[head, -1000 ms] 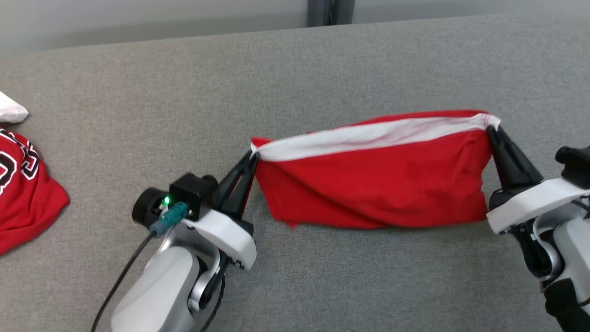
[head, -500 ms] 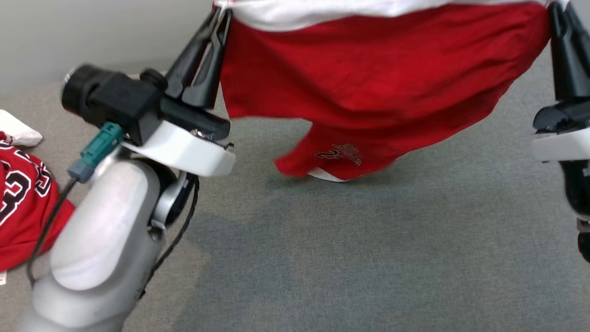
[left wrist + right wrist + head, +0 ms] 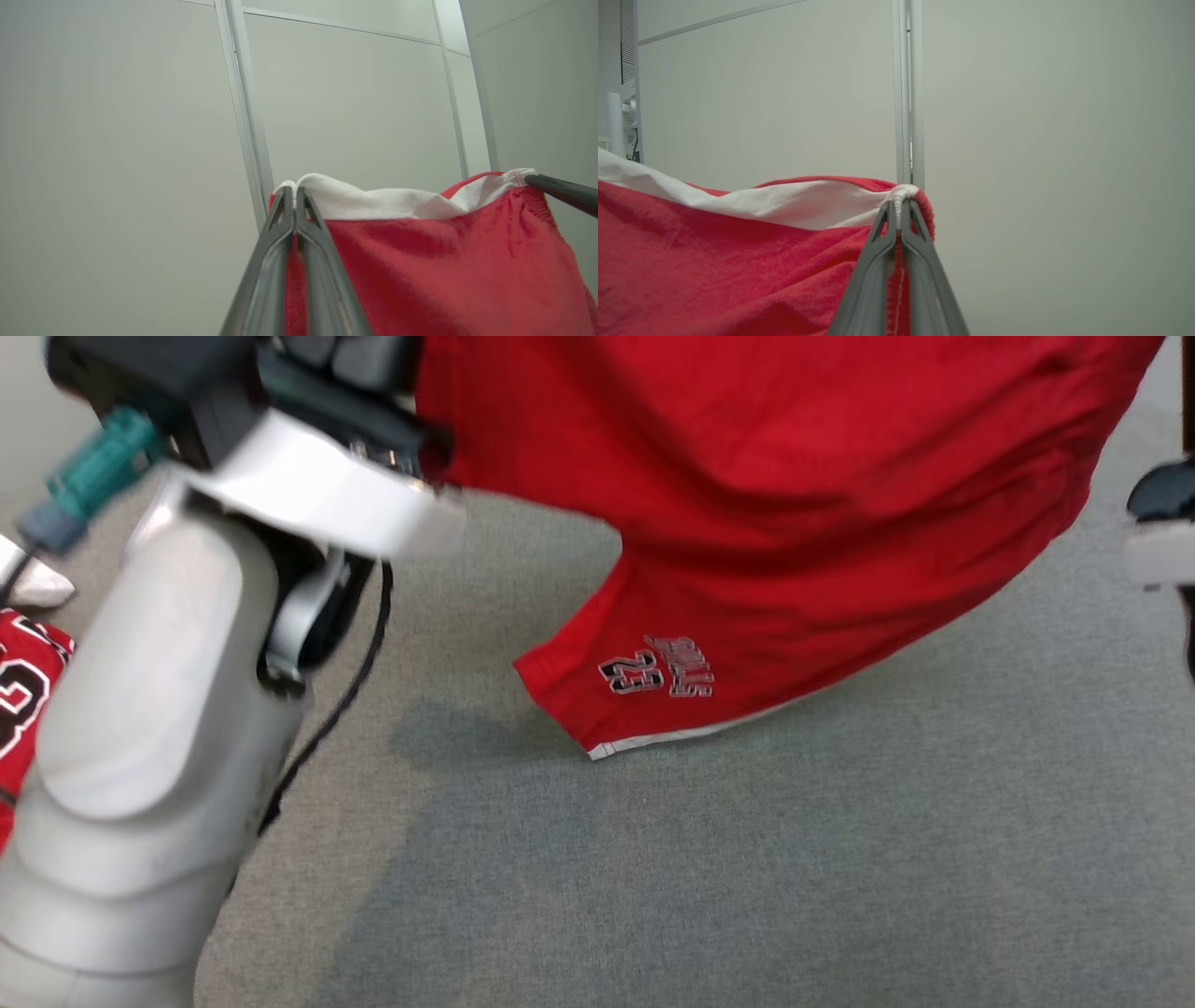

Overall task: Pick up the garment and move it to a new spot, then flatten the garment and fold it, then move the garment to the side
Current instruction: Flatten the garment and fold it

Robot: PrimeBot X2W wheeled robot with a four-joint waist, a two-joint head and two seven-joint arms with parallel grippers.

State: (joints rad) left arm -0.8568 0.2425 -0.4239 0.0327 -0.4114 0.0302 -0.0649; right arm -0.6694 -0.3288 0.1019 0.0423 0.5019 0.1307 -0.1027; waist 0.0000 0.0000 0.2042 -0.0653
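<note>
Hanging stretched between the two arms, the garment [image 3: 794, 504], a red pair of shorts, is held up over the grey desk [image 3: 747, 877]. The left fingers [image 3: 278, 242] are pressed together on one end of its white waistband [image 3: 383, 203]. The right fingers [image 3: 880, 252] are clamped the same way on the other end, with white cloth bunched over their tips. The waistband sags a little between the two grips. In the head view one leg droops lowest, showing a black-and-white number 23 [image 3: 630, 674] and a thin white hem [image 3: 672, 739]; whether that hem touches the desk I cannot tell. At the desk's left edge lies a second red cloth [image 3: 19, 709], with a white item [image 3: 33, 583] just beyond it.
</note>
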